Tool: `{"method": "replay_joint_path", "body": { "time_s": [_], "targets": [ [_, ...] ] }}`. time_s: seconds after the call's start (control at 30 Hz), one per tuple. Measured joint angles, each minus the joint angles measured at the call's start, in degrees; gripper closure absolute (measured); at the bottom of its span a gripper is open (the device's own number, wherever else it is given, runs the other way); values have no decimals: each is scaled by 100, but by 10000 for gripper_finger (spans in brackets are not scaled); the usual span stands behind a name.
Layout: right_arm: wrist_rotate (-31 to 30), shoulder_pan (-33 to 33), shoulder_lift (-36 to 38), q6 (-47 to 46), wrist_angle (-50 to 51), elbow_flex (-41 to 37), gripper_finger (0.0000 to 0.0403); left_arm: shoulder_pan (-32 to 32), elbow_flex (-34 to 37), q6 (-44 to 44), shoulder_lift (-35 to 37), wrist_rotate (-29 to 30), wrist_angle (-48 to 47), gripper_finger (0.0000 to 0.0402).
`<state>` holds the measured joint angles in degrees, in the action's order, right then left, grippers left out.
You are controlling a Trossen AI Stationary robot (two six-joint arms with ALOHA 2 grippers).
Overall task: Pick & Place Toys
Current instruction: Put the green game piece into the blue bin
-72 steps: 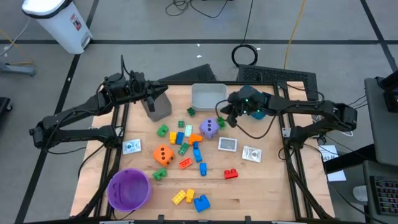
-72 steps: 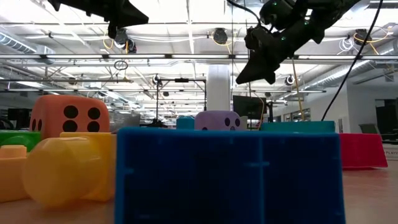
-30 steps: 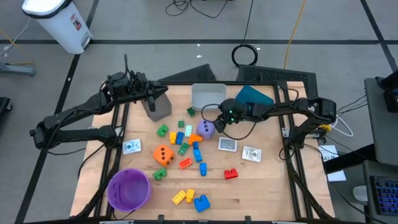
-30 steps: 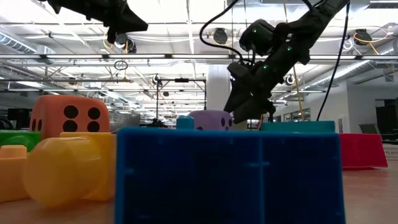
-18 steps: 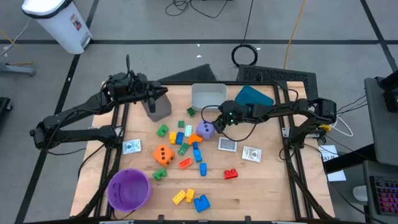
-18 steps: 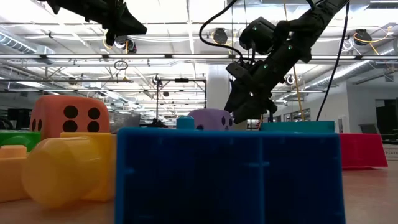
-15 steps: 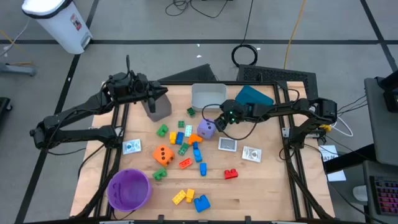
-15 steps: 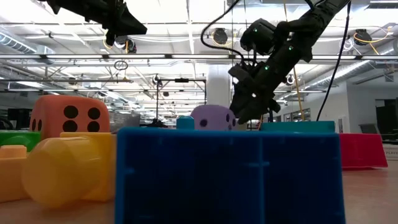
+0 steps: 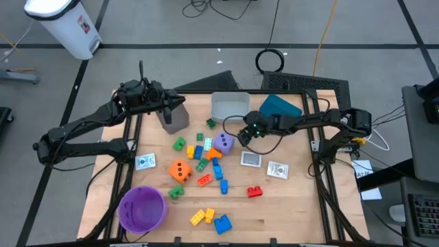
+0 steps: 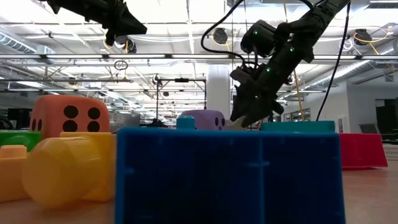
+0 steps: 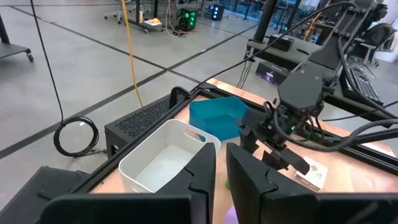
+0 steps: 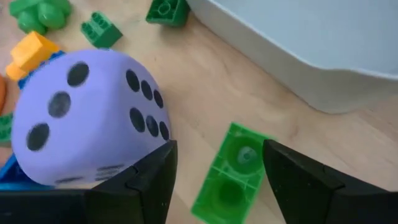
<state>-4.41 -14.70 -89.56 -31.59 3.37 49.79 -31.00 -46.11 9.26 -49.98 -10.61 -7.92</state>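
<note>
The purple dotted die (image 9: 223, 143) sits mid-table against a cluster of small bricks (image 9: 204, 152). My right gripper (image 9: 239, 136) slants down at the die's right side and is open. In the right wrist view, a small green brick (image 12: 233, 171) lies flat on the wood between its two fingers, and the die (image 12: 87, 118) is beside one of them. My left gripper (image 9: 182, 101) is shut on nothing, high above the grey bin (image 9: 173, 118) at the far left. The orange die (image 9: 180, 171) stands nearer the front. My right gripper touches the purple die with the outer side of one finger (image 12: 146, 177), at the lower edge of the die's dotted side face (image 12: 155, 140). The fingers slant down from the table's right. The die stays down on the table, not lifted. Whether the fingers touch the green brick, I cannot tell.
A white bin (image 9: 230, 106) and a teal bin (image 9: 280, 106) stand at the far edge just behind my right gripper. Whitish cards (image 9: 251, 159) (image 9: 277, 169) (image 9: 145, 162) lie flat. A purple bowl (image 9: 143, 208) is at the near left, and a red brick (image 9: 254, 191) and blue brick (image 9: 222, 223) lie toward the front.
The purple die has tipped up beside my right gripper's finger, then settled a little farther toward the table's left. My right gripper has stayed at the die's right side, its fingertips sinking slightly toward the table.
</note>
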Motion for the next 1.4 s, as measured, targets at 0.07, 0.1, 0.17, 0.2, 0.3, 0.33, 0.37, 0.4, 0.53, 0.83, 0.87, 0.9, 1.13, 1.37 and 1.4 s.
{"method": "replay_joint_path", "body": {
  "time_s": [0.07,0.1,0.17,0.2,0.3,0.33,0.37,0.4,0.53,0.83,0.87,0.9,1.13,1.37,1.4],
  "targets": [
    [-12,20,0,-50,-15,-86,176,0,0,0,0,0,0,357],
    [-14,20,1,-62,-33,-148,176,0,0,-2,0,0,0,357],
    [-17,20,1,-107,-137,-303,176,0,-2,-7,0,0,0,357],
    [-19,20,2,-179,-237,-383,177,0,-1,-8,0,0,0,357],
    [-21,20,1,-360,-553,-569,177,0,-2,-13,0,0,0,357],
    [-21,20,1,-375,-622,-618,177,0,-2,-13,0,0,0,357],
    [-24,31,1,-377,-672,-662,177,0,-2,-13,0,0,0,357],
    [-32,44,-4,-377,-687,-694,178,0,-2,-13,0,0,0,357],
    [-15,59,-137,-376,-667,-798,186,0,-2,-13,0,0,0,357],
    [-34,57,-251,-123,-735,-823,215,0,-2,13,0,2,0,357],
    [-34,57,-251,-59,-748,-823,221,0,-2,18,0,2,0,357],
    [-36,57,-252,-25,-755,-823,229,0,-2,20,0,2,0,357],
    [-26,57,-251,-4,-1040,-823,272,0,-2,22,0,2,0,357],
    [662,55,76,-72,-2282,-804,272,0,-2,20,0,2,1,357],
    [781,55,203,-87,-2450,-804,272,1,-2,20,0,2,8,357]
  ]
}}
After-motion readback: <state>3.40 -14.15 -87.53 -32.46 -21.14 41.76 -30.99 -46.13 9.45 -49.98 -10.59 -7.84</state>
